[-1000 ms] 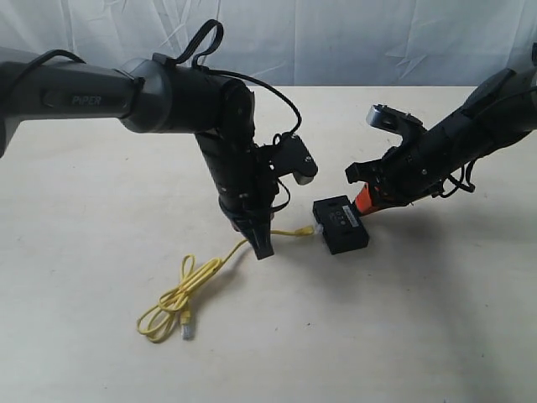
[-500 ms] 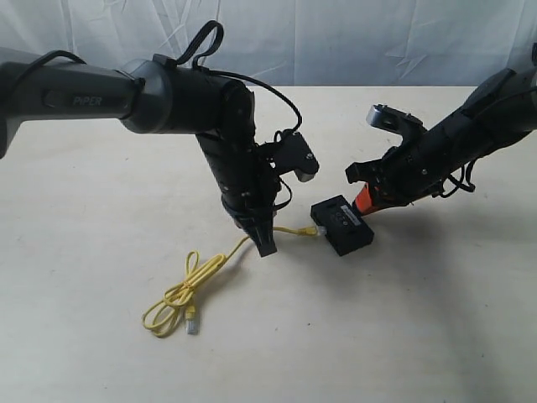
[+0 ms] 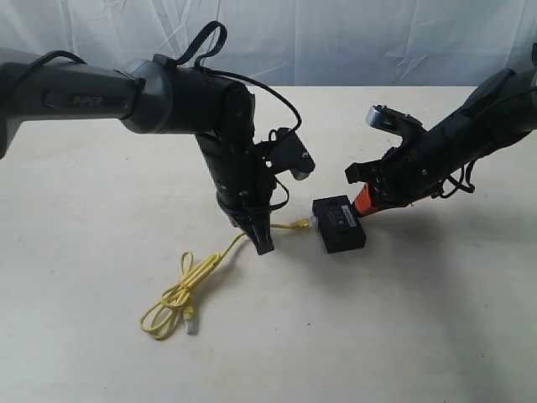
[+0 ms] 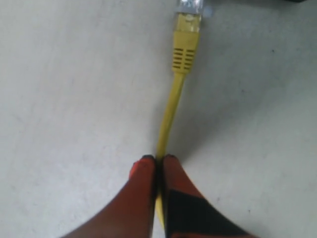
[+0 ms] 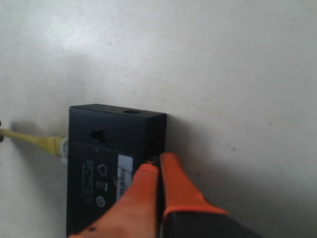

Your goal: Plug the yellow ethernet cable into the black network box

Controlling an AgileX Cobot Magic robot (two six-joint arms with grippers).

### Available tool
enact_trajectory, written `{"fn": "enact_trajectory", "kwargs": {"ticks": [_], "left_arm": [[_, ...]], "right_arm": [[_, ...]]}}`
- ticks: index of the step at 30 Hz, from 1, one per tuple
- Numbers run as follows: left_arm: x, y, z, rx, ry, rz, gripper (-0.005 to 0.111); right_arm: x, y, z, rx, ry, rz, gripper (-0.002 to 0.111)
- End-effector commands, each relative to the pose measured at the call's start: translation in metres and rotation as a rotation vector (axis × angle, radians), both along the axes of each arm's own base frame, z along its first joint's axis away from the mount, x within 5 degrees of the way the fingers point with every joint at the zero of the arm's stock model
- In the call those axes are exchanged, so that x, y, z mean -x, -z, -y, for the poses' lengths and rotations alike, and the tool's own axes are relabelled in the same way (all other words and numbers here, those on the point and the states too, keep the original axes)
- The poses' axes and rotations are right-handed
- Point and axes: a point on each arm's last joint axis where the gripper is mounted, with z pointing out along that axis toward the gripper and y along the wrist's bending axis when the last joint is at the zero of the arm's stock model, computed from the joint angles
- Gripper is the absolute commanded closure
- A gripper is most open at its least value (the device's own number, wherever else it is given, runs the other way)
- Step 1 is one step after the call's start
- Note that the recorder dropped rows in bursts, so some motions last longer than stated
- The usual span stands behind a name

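The black network box [image 3: 338, 223] lies flat on the table near the middle. My left gripper [image 3: 262, 245] is shut on the yellow ethernet cable [image 3: 205, 270] a short way behind its plug. In the left wrist view the cable [image 4: 171, 106] runs from the gripper [image 4: 158, 159] to the yellow boot and clear plug [image 4: 190, 7]. The clear plug [image 5: 63, 147] meets the side of the box [image 5: 106, 148]; how deep it sits I cannot tell. My right gripper [image 5: 158, 158] is shut, orange tips pressed on the box's opposite top edge.
The rest of the cable lies in a loose loop [image 3: 172, 300] on the pale table [image 3: 419, 319], with its other plug [image 3: 190, 324] at the front left. A white cloth backdrop [image 3: 352, 38] hangs behind the table.
My left gripper pushed the cable a little right, then drew slightly back. The box slid a little with it, and the loose loop was dragged along. The right gripper stayed at the box.
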Motion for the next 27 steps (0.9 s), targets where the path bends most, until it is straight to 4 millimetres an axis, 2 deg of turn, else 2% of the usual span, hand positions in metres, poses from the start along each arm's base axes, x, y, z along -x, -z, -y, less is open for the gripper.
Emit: {"fn": "enact_trajectory", "kwargs": {"ticks": [1,11,27], "left_arm": [[0.0021,0.0029,-0.0009,-0.031,0.019,-0.019,0.107],[0.0021,0.0015,0.0057,0.042,0.034,-0.015,0.107],[0.0002,0.0019,0.0032,0.015,0.018,0.003,0.107]], "right_arm": [[-0.0008,-0.0015,0.0021,-0.003,0.001,0.001,0.109],[-0.0010,-0.0015,0.0021,-0.003,0.003,0.002,0.109],[-0.0010,-0.0015,0.0021,-0.003,0.003,0.002,0.109]]}}
